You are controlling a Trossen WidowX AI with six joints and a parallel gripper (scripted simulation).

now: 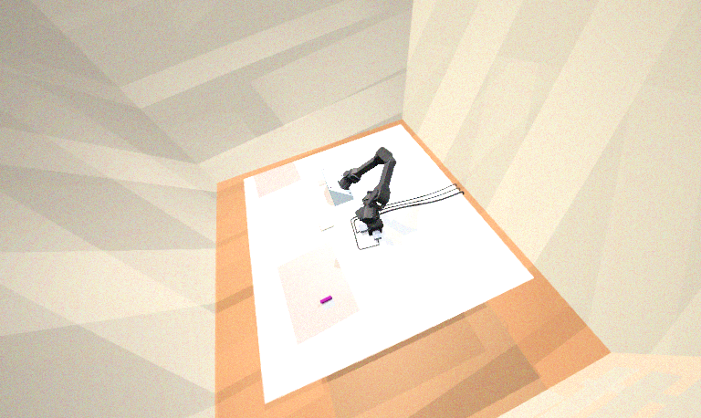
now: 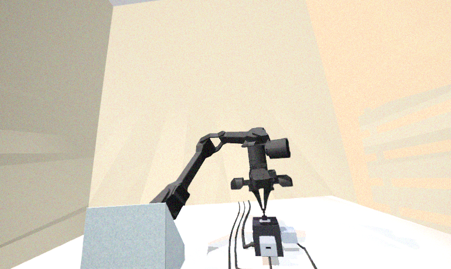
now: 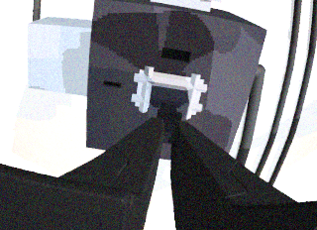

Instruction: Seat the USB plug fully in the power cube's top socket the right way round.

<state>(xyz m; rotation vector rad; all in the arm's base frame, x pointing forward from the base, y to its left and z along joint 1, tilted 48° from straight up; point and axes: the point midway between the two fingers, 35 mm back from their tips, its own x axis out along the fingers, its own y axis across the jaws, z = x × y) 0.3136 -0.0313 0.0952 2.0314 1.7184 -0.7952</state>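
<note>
The dark power cube [image 2: 259, 231] [image 3: 238, 57] stands under the arm. The white-rimmed socket [image 3: 169, 78] is on its top. A small dark USB plug [image 2: 264, 217] [image 3: 168, 95] stands at the socket, its body above the cube's top face. My gripper [image 2: 263, 209] [image 3: 166, 131] points down and is shut on the plug. The plug's metal end is hidden, so its depth and which way round it is cannot be told. In the top view the arm hides most of the cube.
White adapters sit on the cube's side [image 2: 288, 236] [image 3: 59, 57] and front [image 2: 267, 242]. Dark cables [image 1: 423, 202] [image 3: 252, 121] run beside it. A pale blue box [image 1: 340, 197] [image 2: 126, 238] stands near the arm's base. A magenta stick [image 1: 325, 299] lies farther off.
</note>
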